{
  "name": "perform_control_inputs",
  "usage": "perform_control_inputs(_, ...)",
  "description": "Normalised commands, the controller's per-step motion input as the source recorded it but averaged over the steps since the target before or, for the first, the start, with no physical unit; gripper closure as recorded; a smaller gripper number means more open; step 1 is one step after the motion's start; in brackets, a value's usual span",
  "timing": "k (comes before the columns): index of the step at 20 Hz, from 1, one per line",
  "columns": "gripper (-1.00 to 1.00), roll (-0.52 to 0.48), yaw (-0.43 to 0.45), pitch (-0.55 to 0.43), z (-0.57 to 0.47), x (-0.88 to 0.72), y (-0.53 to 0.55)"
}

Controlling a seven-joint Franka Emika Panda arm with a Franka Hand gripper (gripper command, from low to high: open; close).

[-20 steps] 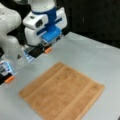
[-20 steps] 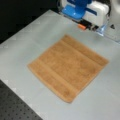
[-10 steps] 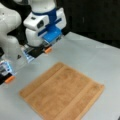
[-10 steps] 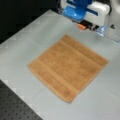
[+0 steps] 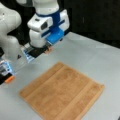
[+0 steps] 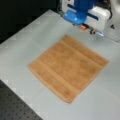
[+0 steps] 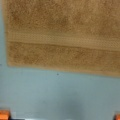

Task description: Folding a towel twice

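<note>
I have the towel point(image 5: 62, 93) lying flat and unfolded on the grey bench point(image 5: 100, 57) in both front views, square to nothing in particular, its woven bands running near two opposite edges. My pincer point(image 7: 60, 117) hangs above bare bench just beyond the towel's far edge, holding nothing; in the wrist view the two orange fingertips point(image 7: 4, 114) sit wide apart at the bottom corners, so the jaws stand open. No fold shows yet. To do this approach well, I judge the pincer should come down low at a corner or edge — catching only one layer of terry and not pressing the cloth into a ridge. The fingertips are cut off by the wrist view's border, but both front views show them.
</note>
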Motion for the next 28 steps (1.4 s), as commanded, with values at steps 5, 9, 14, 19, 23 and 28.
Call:
perform_control_inputs(5, -1.00, -0.052, -0.254, 0.297, 0.08, 0.57, 0.32)
perform_control_inputs(9, -1.00, -0.076, -0.185, 0.262, 0.04, 0.70, 0.22)
perform_control_inputs(14, -1.00, -0.108, -0.144, 0.224, 0.04, 0.66, 0.12)
perform_control_inputs(19, -1.00, -0.077, -0.170, 0.161, -0.03, 0.52, 0.20)
perform_control_inputs(23, -1.00, -0.083, -0.209, 0.097, -0.15, 0.40, 0.29)
perform_control_inputs(28, -1.00, -0.091, -0.218, 0.168, -0.15, 0.30, 0.26)
